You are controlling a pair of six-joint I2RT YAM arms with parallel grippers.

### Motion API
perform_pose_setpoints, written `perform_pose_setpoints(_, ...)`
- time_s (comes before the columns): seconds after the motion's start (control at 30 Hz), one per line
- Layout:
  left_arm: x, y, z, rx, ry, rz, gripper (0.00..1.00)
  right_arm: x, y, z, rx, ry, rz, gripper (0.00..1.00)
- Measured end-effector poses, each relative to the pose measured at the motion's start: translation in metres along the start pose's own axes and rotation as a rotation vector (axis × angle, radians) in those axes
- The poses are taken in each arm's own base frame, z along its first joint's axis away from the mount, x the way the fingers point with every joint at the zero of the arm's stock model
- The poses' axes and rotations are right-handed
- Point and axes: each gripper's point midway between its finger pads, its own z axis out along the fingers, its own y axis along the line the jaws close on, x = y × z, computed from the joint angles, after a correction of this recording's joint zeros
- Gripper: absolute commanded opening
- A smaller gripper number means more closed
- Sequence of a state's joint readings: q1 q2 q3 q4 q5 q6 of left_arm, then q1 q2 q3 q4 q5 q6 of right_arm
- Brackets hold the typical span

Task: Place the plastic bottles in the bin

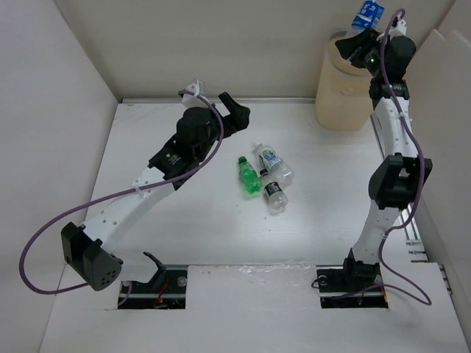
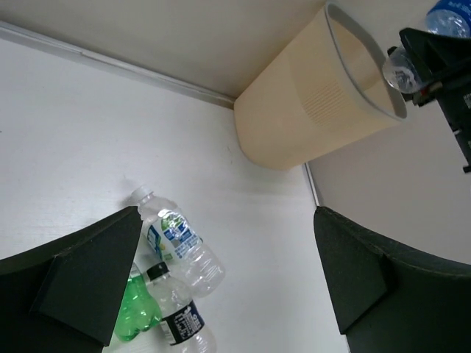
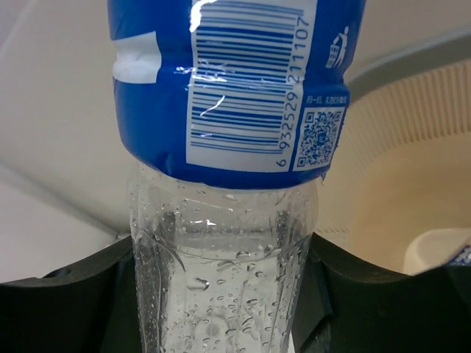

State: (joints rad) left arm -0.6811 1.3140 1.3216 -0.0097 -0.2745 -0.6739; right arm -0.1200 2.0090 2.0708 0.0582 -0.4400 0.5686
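The beige bin (image 1: 340, 95) stands at the far right corner of the table. Above its rim, my right gripper (image 1: 360, 43) is shut on a clear plastic bottle with a blue label (image 1: 368, 15). In the right wrist view, both fingers press that bottle's wet clear body (image 3: 221, 243), and the bin's inside (image 3: 412, 184) lies behind it. Three bottles lie mid-table: a green one (image 1: 249, 176), a white-capped one (image 1: 274, 160) and a black-capped one (image 1: 274, 193). My left gripper (image 1: 237, 115) hovers open and empty just left of them; its wrist view shows them by its left finger (image 2: 88, 283).
White walls enclose the table on the left, back and right. The left arm stretches diagonally across the table's left half. A pale object (image 3: 441, 254) shows low inside the bin. The bin (image 2: 309, 118) sits against the back wall.
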Motion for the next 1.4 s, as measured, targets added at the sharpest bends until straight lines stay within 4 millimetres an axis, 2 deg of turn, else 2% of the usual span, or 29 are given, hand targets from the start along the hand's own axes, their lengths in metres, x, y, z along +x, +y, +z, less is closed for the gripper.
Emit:
perform_pose_setpoints(0.07,0.01,0.003,0.002,0.007,0.021,0.011,1.0,0.007,-0.024,0.009,0.064,0.018,0.033,0.02)
perform_pose_setpoints(0.1,0.015,0.005,0.002,0.011,0.034,0.019,1.0,0.008,-0.033,0.012,0.091,0.017,0.042,0.07)
perform_pose_setpoints(0.2,0.025,0.007,0.002,0.023,0.058,0.039,1.0,0.011,-0.059,0.015,0.179,0.023,0.074,0.63)
perform_pose_setpoints(0.23,0.027,0.008,0.003,0.026,0.063,0.045,1.0,0.011,-0.066,0.014,0.21,0.021,0.083,1.0)
perform_pose_setpoints(0.33,0.03,0.009,0.004,0.027,0.07,0.057,1.0,-0.004,-0.077,0.012,0.261,-0.01,0.086,1.0)
perform_pose_setpoints(0.43,0.036,0.013,0.007,0.012,0.085,0.065,1.0,-0.024,-0.079,0.008,0.291,-0.051,0.079,1.0)
perform_pose_setpoints(0.57,0.054,0.031,0.015,-0.051,0.132,0.084,1.0,-0.047,-0.072,0.004,0.31,-0.105,0.064,1.0)
perform_pose_setpoints(0.7,0.076,0.049,0.023,-0.113,0.186,0.104,1.0,-0.06,-0.068,0.001,0.325,-0.137,0.057,1.0)
perform_pose_setpoints(0.83,0.09,0.059,0.026,-0.143,0.223,0.111,1.0,-0.056,-0.072,0.0,0.341,-0.132,0.06,1.0)
perform_pose_setpoints(1.0,0.116,0.072,0.035,-0.175,0.284,0.101,1.0,-0.019,-0.074,-0.014,0.397,-0.023,0.064,1.0)
perform_pose_setpoints(1.07,0.134,0.082,0.041,-0.201,0.326,0.099,1.0,-0.001,-0.061,-0.025,0.41,0.035,0.047,1.0)
perform_pose_setpoints(1.23,0.192,0.117,0.059,-0.296,0.47,0.108,1.0,0.041,0.015,-0.08,0.314,0.15,0.005,1.0)
perform_pose_setpoints(1.33,0.222,0.139,0.06,-0.359,0.543,0.108,1.0,0.051,0.051,-0.113,0.24,0.16,-0.023,1.0)
perform_pose_setpoints(1.4,0.232,0.147,0.059,-0.387,0.569,0.105,1.0,0.052,0.063,-0.128,0.211,0.152,-0.041,1.0)
